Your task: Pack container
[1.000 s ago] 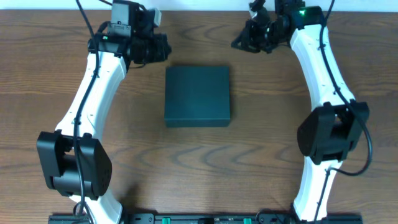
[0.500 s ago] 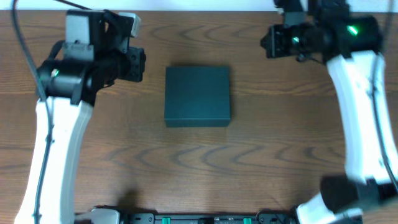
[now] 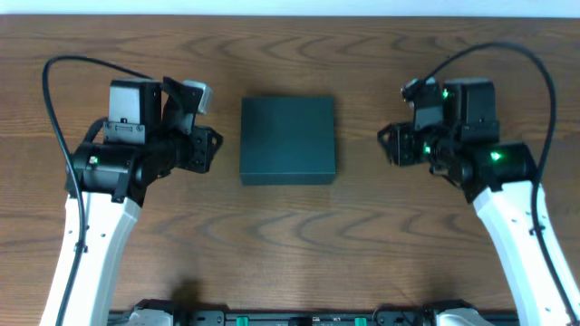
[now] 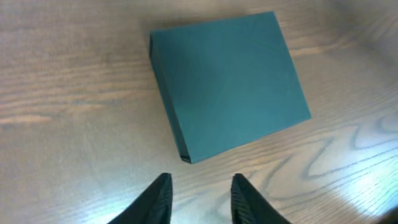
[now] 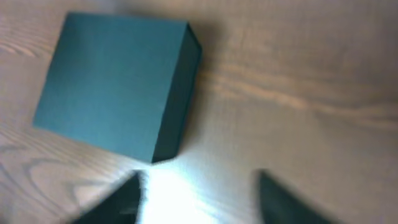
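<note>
The container [image 3: 287, 139] is a dark teal-green square box lying shut in the middle of the wooden table; it also fills the top of the left wrist view as the container [image 4: 230, 84] and the upper left of the right wrist view as the container [image 5: 115, 84]. My left gripper [image 3: 210, 147] hovers just left of the box, its jaws apart with bare table between them, seen as the left gripper [image 4: 200, 186]. On the box's right my right gripper [image 3: 388, 145] hangs with wider open jaws and nothing between them, seen blurred as the right gripper [image 5: 199, 193].
The brown wood-grain table [image 3: 290, 235] stretches around the box on every side. A white wall strip [image 3: 290, 5] runs along the far edge. Black cables [image 3: 63, 81] loop off both arms.
Both arms have swung from the far edge of the table down to either side of the box. Both grippers went from shut to open.
</note>
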`<state>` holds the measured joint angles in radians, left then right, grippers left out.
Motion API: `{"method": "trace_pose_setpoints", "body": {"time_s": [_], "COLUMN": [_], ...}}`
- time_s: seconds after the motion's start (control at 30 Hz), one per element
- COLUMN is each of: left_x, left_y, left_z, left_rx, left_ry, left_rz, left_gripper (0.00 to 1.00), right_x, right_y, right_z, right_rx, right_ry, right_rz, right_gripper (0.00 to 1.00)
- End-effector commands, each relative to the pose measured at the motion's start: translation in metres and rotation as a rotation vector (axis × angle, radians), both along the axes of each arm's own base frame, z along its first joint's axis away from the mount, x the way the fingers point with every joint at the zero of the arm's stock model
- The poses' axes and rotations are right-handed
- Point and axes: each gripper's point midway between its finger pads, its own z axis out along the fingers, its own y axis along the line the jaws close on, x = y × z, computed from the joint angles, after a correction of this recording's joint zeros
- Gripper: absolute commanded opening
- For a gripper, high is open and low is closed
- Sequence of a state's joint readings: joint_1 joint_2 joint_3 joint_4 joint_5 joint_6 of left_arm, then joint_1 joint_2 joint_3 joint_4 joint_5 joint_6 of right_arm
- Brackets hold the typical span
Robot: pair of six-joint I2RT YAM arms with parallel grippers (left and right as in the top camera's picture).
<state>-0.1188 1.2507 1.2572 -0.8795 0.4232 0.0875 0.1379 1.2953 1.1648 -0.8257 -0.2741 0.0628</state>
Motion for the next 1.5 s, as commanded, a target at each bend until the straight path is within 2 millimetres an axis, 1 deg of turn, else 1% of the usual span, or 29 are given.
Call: {"method": "trace_pose_setpoints", "body": {"time_s": [0.0, 0.03, 0.13, 0.2, 0.6, 0.7, 0.73, 0.8, 0.87, 0.93, 1.03, 1.13, 1.2, 1.3, 1.37, 1.47], "left_x": [-0.004, -0.004, -0.005, -0.006, -0.006, -0.013, -0.015, -0.020, -0.032, -0.045, -0.065, -0.081, -0.091, -0.096, -0.099, -0.101], "left_y": [-0.004, -0.004, -0.003, -0.001, -0.003, -0.002, 0.002, 0.018, 0.034, 0.047, 0.061, 0.071, 0.080, 0.088, 0.089, 0.089], "left_z": [0.006, 0.006, 0.006, 0.004, 0.006, 0.007, 0.010, 0.017, 0.028, 0.037, 0.041, 0.030, 0.011, -0.014, -0.031, -0.051], "left_rx": [-0.045, -0.049, -0.063, -0.057, -0.057, -0.054, -0.033, 0.045, 0.108, 0.166, 0.246, 0.288, 0.311, 0.309, 0.298, 0.282], "left_ry": [0.006, 0.010, 0.030, 0.036, 0.028, 0.036, 0.017, -0.031, -0.092, -0.173, -0.289, -0.365, -0.411, -0.460, -0.486, -0.500], "left_rz": [0.019, 0.025, 0.055, 0.062, 0.057, 0.055, 0.063, 0.105, 0.157, 0.172, 0.169, 0.164, 0.182, 0.230, 0.240, 0.251], "left_gripper": [0.51, 0.95, 0.95, 0.95, 0.95, 0.95, 0.95, 0.95, 0.95, 0.95, 0.95, 0.95, 0.95, 0.95, 0.95, 0.95], "right_x": [-0.010, -0.013, -0.022, -0.025, -0.025, -0.025, -0.025, -0.025, -0.025, -0.025, -0.025, -0.025, -0.025, -0.025, -0.025, -0.025], "right_y": [0.001, 0.002, 0.001, 0.001, 0.001, 0.001, 0.001, 0.001, 0.001, 0.001, 0.001, 0.001, 0.001, 0.001, 0.001, 0.001], "right_z": [-0.012, -0.018, -0.030, -0.034, -0.034, -0.034, -0.034, -0.034, -0.034, -0.034, -0.034, -0.034, -0.034, -0.034, -0.034, -0.034], "right_rx": [0.005, 0.010, 0.011, 0.009, 0.008, 0.008, 0.008, 0.008, 0.008, 0.008, 0.008, 0.008, 0.008, 0.008, 0.009, 0.008], "right_ry": [0.049, 0.071, 0.125, 0.140, 0.142, 0.142, 0.142, 0.142, 0.142, 0.142, 0.142, 0.142, 0.142, 0.142, 0.142, 0.142], "right_rz": [-0.015, -0.020, -0.036, -0.036, -0.036, -0.036, -0.036, -0.036, -0.036, -0.036, -0.036, -0.036, -0.036, -0.036, -0.036, -0.036], "right_gripper": [0.99, 0.99, 0.99, 0.99, 0.99, 0.99, 0.99, 0.99, 0.99, 0.99, 0.99, 0.99, 0.99, 0.99, 0.99, 0.99]}}
